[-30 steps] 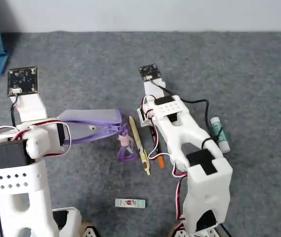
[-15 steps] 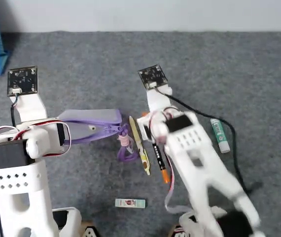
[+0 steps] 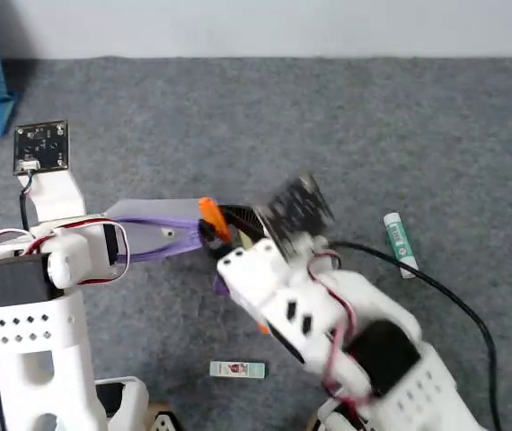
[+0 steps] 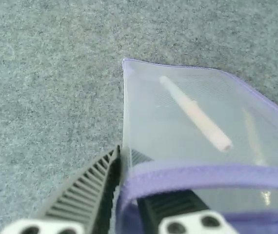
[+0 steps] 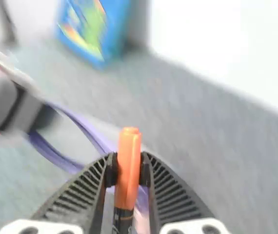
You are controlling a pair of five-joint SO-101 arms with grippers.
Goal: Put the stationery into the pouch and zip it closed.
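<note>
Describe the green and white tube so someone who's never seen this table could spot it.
On the grey table, look past the right arm holding the orange-capped pen, away from the purple pouch. The tube lies alone beside the arm's black cable. It is the only white stick with a green band.

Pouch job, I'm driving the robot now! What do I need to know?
Left gripper: shut on the pouch at its edge.
Right gripper: shut on an orange-capped pen, held by the pouch's end.
Lying on the table: glue stick, small box.
Done: pen picked up.
Left: drop the pen in, add the others, zip it shut.
</note>
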